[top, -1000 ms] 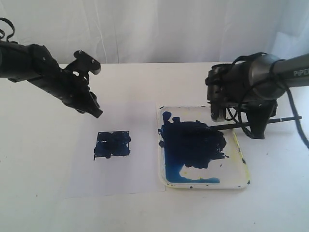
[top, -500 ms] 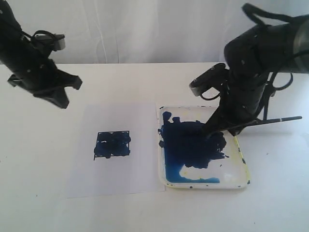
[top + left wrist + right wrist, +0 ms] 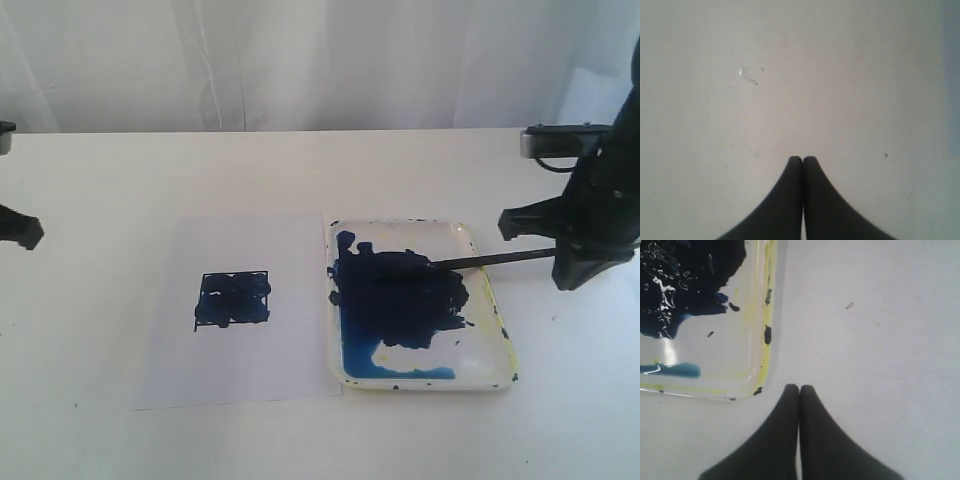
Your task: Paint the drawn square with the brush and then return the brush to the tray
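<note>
Exterior view: the brush (image 3: 490, 260) lies with its tip in the tray (image 3: 420, 225), handle over the right rim. The drawn square (image 3: 233, 299) on the paper (image 3: 280, 360) is blotched blue. The left gripper (image 3: 802, 159) and the right gripper (image 3: 799, 388) are both pinched closed, empty.

the exterior view looks from the front, raised, down over the table (image 3: 100, 400) toward the curtain (image 3: 300, 60), wide enough for the whole tray (image 3: 470, 245). both wrist views look steeply down from close: past the left gripper (image 3: 802, 159) at bare table, past the right gripper (image 3: 799, 387) at a tray corner the exterior view also shows.
</note>
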`<state>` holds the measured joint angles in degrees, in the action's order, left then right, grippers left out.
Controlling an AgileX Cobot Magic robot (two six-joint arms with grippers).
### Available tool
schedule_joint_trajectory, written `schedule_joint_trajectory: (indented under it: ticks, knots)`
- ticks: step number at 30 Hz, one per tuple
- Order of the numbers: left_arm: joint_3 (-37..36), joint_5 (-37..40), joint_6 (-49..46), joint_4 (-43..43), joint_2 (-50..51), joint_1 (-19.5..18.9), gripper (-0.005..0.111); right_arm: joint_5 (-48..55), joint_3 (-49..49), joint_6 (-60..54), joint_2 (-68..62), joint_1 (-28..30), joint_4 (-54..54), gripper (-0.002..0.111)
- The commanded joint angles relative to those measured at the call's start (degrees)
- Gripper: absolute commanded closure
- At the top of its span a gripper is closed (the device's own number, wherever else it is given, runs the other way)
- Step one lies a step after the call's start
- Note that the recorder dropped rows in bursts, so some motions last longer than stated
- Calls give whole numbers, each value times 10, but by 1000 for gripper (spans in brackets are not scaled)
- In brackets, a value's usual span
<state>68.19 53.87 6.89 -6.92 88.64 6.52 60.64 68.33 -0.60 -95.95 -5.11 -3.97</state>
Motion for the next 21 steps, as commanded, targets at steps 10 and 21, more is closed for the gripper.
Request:
schedule_joint_trajectory:
  ticks: [10, 21]
  knots:
    - [-147, 43, -31, 3, -343, -18, 107, -5, -182, -71, 381, 29, 15, 108]
    - [-204, 64, -31, -2, -725, -18, 107, -46, -227, -71, 799, 29, 10, 108]
